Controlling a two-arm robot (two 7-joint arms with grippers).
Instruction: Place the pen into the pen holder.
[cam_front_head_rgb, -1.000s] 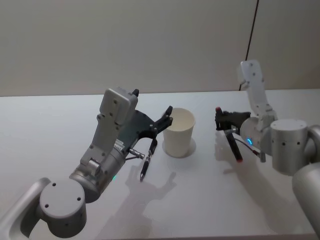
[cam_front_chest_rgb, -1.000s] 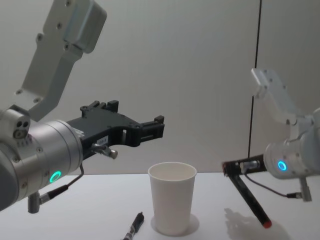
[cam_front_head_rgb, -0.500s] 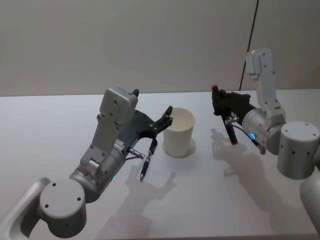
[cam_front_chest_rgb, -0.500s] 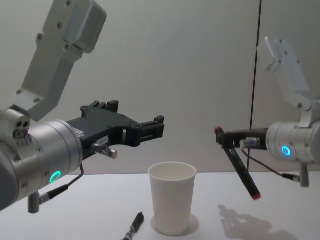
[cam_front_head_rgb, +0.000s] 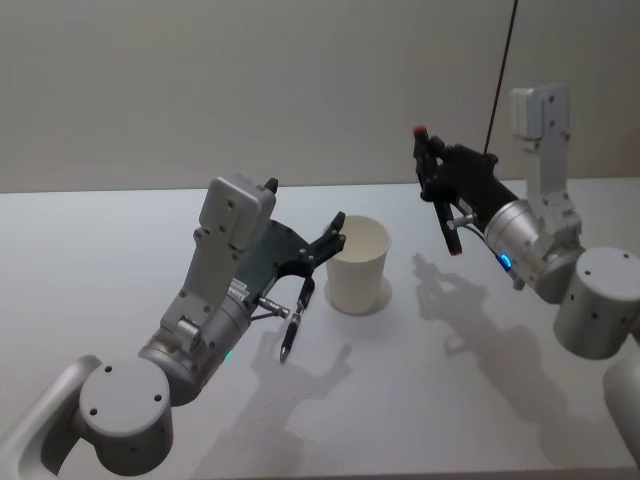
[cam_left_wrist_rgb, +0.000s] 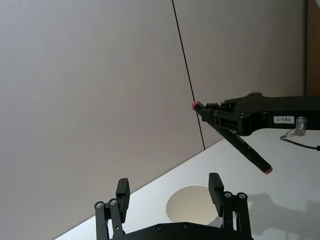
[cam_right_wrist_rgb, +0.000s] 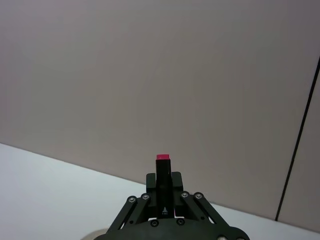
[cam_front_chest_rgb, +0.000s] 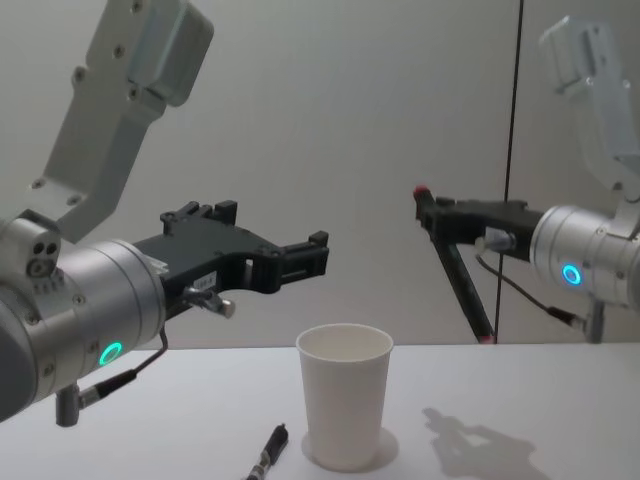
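We hold the black pen (cam_front_chest_rgb: 456, 270) in the right gripper (cam_front_chest_rgb: 438, 213), whose jaws pinch it just below its upper red end. The shaft hangs tilted, its lower red tip pointing down and off to the right. The pen is in the air, to the right of the white paper cup (cam_front_chest_rgb: 345, 395) and apart from it. The cup stands upright on the table (cam_front_head_rgb: 120, 240) with its mouth open.

The left gripper (cam_left_wrist_rgb: 169, 187) hovers just left of the cup, fingers spread with nothing between them. A second black pen (cam_front_chest_rgb: 268, 455) lies on the table below it, near the cup's base.

We judge the step in hand to be carrying the held pen over the cup mouth. To do it well:

1. We bring the lower tip over the centre of the opening, keeping it above the rim during travel.
2. We turn the wrist so the shaft comes nearer to upright, because a tilted pen may catch the rim and tip so light a cup.
3. We lower until the tip is well inside, and only then let the jaws part.
4. We keep the left arm out of the path of descent
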